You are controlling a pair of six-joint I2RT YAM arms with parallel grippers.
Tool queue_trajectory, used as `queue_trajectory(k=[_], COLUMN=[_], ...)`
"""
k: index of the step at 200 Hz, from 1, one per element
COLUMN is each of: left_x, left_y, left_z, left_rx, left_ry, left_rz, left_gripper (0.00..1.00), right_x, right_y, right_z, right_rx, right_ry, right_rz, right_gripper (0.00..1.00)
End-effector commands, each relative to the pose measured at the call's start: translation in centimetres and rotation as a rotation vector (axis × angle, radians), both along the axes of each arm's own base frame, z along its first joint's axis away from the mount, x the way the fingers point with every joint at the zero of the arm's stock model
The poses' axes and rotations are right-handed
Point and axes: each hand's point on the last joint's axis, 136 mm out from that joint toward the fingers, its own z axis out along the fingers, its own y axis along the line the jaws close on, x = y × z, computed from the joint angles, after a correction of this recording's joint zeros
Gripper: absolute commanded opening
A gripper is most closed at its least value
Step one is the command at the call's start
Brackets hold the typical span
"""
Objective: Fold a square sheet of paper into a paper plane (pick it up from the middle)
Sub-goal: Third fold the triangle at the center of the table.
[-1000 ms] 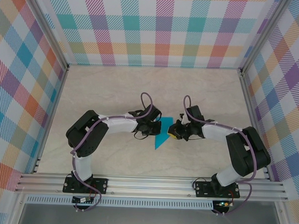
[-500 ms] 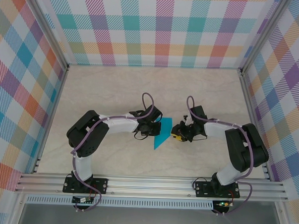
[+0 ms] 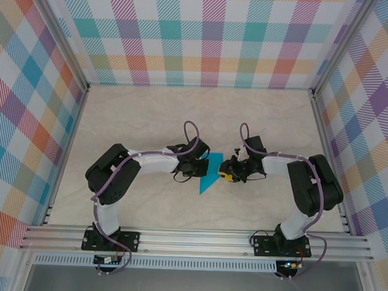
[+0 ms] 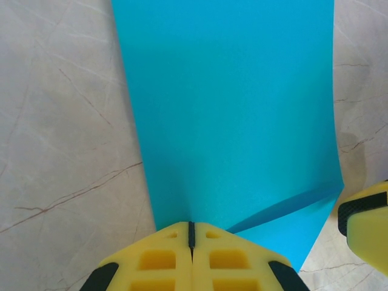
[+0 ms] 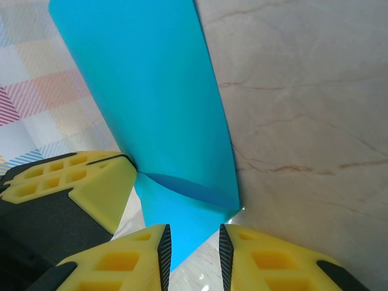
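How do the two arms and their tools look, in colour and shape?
The left arm and the right arm have white links, black joints and purple cables. The left tool and right tool have yellow fingers with black edges and square hollows.

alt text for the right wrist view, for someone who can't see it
Teal paper runs from the top left down to a tip in the gap between the open right fingers at the bottom edge. The left fingers, at the left, grip the paper's side. Marbled table lies to the right.
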Motion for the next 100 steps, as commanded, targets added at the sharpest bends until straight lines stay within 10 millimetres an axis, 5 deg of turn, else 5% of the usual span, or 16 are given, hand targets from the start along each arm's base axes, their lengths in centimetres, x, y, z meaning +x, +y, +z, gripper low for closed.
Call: queue_trajectory(k=[1,63,100], left_x=[-0.5,0.2,0.3], left_y=[0.5,0.8,0.8], left_z=[0.3,2.3,2.1], left_rx=[-0.008,-0.025,-0.031], left_ry=[0.013,-0.055,-0.073], left_rz=[0.004,0.013,0.012], left_gripper=[0.03,0.06,0.06], right_x=[0.9,0.8,0.8], right_y=[0.8,-1.2,-0.8], right_z=[0.8,0.3,0.2], right_rx=[0.039,-0.086,-0.048], right_ry=[-0.032,-0.036,-0.026], right_rz=[0.025,-0.044,-0.048], right_gripper=[0.29,0.3,0.3])
